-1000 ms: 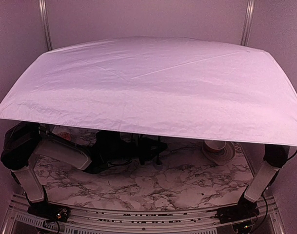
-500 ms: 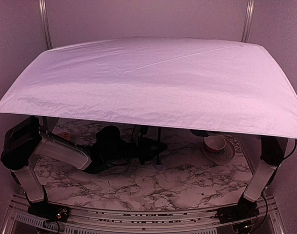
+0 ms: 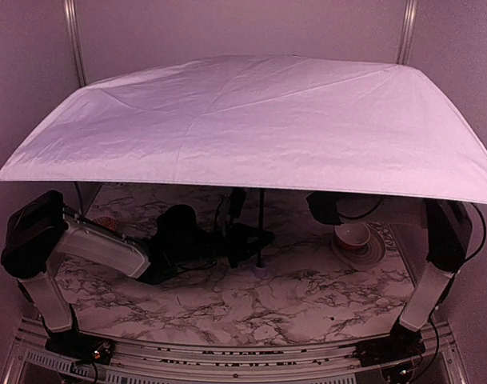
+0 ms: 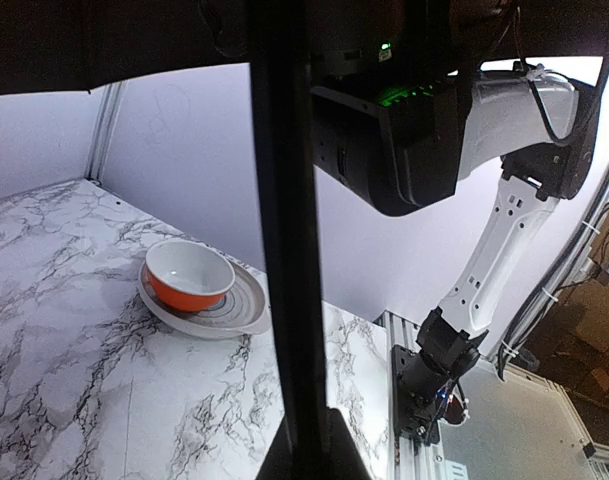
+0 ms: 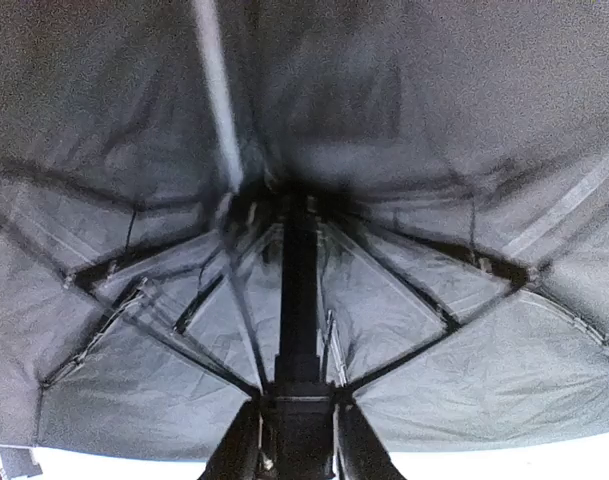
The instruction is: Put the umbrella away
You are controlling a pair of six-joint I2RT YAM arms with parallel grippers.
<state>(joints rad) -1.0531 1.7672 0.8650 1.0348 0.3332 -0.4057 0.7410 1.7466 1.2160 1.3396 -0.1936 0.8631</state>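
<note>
Status: umbrella (image 3: pixel 251 120) is fully open, nothing put away yet.

- Left: left end effector (image 3: pixel 249 240) is clamped narrow on the thin black shaft (image 4: pixel 284 250), low down. It holds the shaft upright, with the lavender handle (image 3: pixel 261 272) down on the bench (image 3: pixel 291 304).
- Centre: canopy (image 3: pixel 307 96) is spread over almost the whole bench. Ribs (image 5: pixel 164 330) are fanned out and taut, so no sign of collapse.
- Right: right end effector (image 5: pixel 296 445) is up under the canopy. Its fingers (image 5: pixel 242 445) sit either side of the runner (image 5: pixel 296 400), close against it. Looks like contact, but I can't tell if it's a firm clamp.
- Far right: orange-and-white bowl (image 3: pixel 353 234) on its plate (image 3: pixel 371 254), apart from the shaft, not involved.

My read: grasp setup is about done. Left to do: pull the runner down to fold the canopy, gather the fabric, then stow. Early stage.
</note>
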